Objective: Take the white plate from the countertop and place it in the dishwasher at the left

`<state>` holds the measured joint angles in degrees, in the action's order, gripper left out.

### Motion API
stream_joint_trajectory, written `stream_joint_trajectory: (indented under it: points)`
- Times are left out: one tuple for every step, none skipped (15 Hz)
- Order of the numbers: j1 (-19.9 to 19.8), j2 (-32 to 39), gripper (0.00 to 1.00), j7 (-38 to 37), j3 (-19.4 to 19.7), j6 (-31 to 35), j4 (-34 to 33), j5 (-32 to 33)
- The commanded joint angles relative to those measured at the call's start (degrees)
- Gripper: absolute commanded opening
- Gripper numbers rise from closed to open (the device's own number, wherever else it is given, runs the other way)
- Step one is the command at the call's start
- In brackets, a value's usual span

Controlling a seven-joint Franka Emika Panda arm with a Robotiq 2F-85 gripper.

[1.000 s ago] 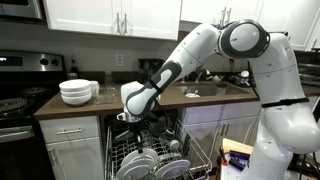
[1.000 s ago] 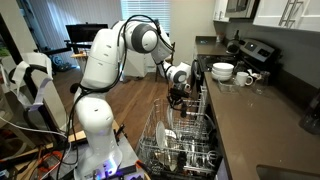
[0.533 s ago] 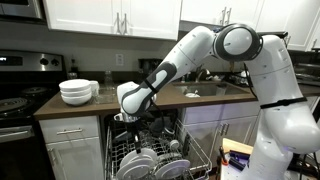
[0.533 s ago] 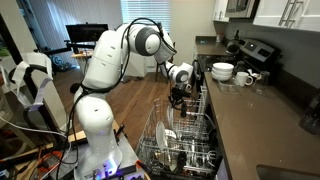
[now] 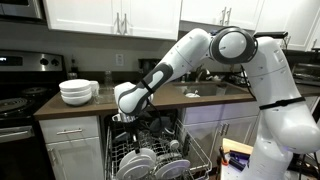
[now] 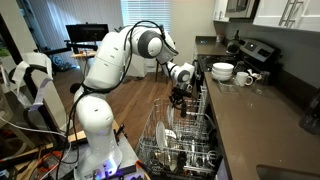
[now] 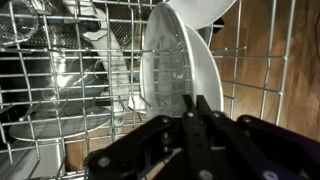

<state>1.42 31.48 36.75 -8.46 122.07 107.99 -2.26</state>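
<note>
Fingers (image 7: 188,120) of the hand (image 7: 197,100) sit drawn close together and pinch the rim of the white plate (image 7: 175,60). The plate stands on edge, nearly upright, between the grey wires of the rack (image 7: 60,95), with its hollow face toward the wrist camera's left. Wooden floor shows through the wires on the right of that view.

In both exterior views the hand (image 5: 125,116) (image 6: 179,96) hangs low over the pulled-out rack (image 5: 196,152) (image 6: 190,140) of the dishwasher (image 5: 168,124), just under the front edge of the table (image 5: 100,103) (image 6: 262,120). The plate itself is too small to make out there. Other pale dishes (image 5: 140,162) stand upright in the rack below the hand.

On the table, a stack of white bowls (image 5: 76,92) (image 6: 223,71) sits near the end that meets the stove (image 5: 15,105), well apart from the hand. In an exterior view a mug (image 6: 245,78) stands just beside the bowls.
</note>
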Motion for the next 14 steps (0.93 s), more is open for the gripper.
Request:
stream_joint_trajectory:
  points:
    - [0.2,-1.4,0.02,-1.1,0.7,0.7,-1.5,3.3]
    - [0.5,-1.9,0.02,-1.3,0.7,0.8,-1.2,3.6]
    - [0.8,-2.4,0.02,-1.6,0.7,0.8,-0.8,4.1]
    - [1.1,-2.7,0.02,-1.8,0.6,0.8,-0.6,4.5]
    - [1.3,-3.0,0.02,-2.0,0.6,0.8,-0.4,4.8]
    - [1.5,-3.3,0.02,-2.3,0.5,0.6,-0.4,5.0]
    - [1.8,-3.6,0.02,-2.7,0.4,0.5,-0.3,5.3]
    - [2.1,-3.9,0.02,-3.1,0.3,0.3,-0.2,5.6]
    - [2.3,-4.3,0.02,-3.4,0.2,0.1,-0.2,5.6]
    - [2.6,-4.6,0.02,-3.8,0.2,0.2,-0.2,5.8]
    - [2.7,-4.8,0.02,-4.0,0.2,0.2,-0.2,5.9]
    - [2.8,-4.9,0.02,-4.3,0.2,0.4,-0.1,5.9]
    - [2.9,-4.9,0.02,-4.6,0.2,0.5,-0.2,6.0]
    - [3.0,-4.8,0.02,-5.0,0.2,0.6,-0.2,6.3]
